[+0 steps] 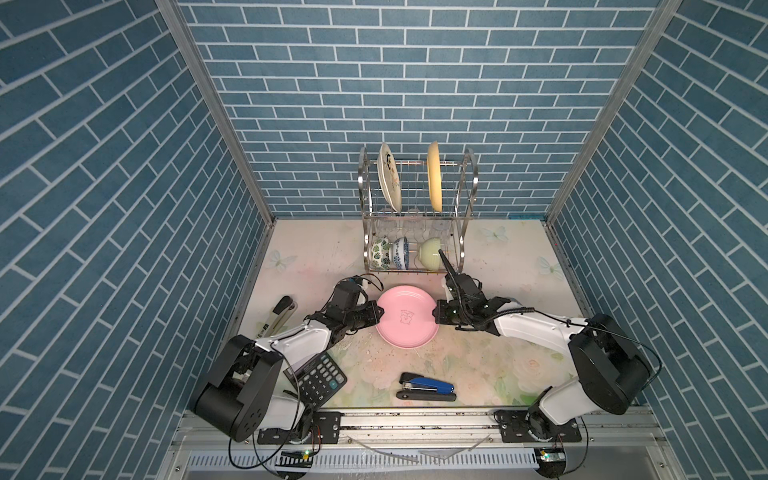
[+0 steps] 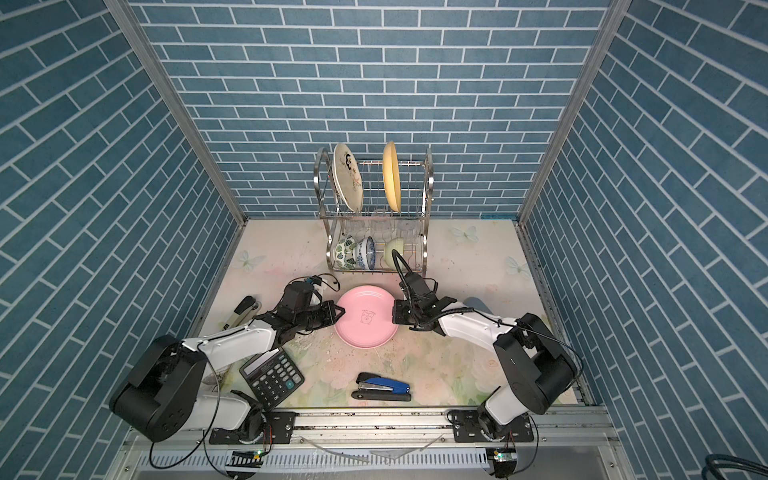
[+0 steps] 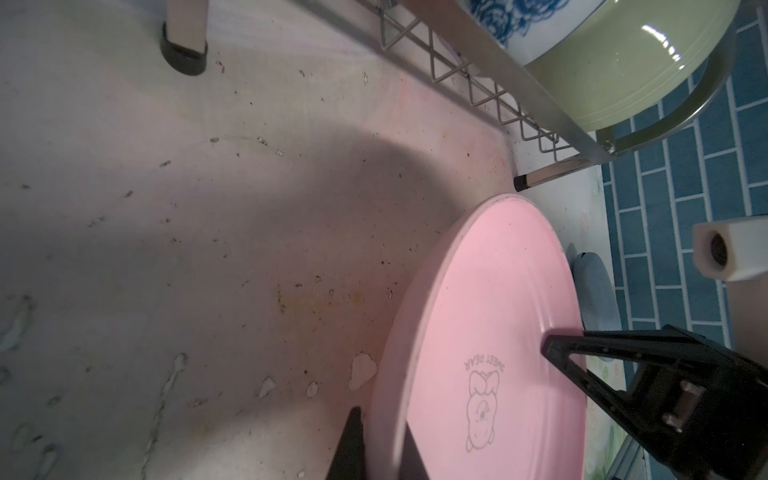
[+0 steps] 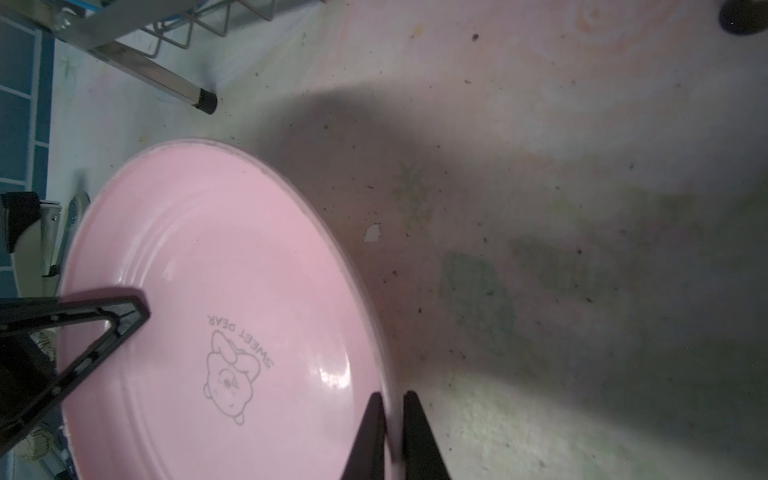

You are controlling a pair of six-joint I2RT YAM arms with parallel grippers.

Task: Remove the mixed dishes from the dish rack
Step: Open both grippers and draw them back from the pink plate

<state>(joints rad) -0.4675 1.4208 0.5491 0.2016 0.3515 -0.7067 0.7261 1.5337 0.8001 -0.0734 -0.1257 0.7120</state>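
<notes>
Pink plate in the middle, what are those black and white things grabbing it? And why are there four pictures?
Those are two robot arms. Each ends in a hand with two fingers. The left hand and the right hand each pinch an opposite edge of the pink plate. Two pictures look down from above; the two close-ups come from cameras on the arms' wrists. On the table stand a dish rack with plates and bowls, plus a calculator and a blue stapler.

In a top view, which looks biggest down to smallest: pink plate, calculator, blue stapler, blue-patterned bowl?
1. pink plate
2. calculator, though partly hidden
3. blue stapler
4. blue-patterned bowl, standing on edge and farther back, so its true size is unsure
</notes>
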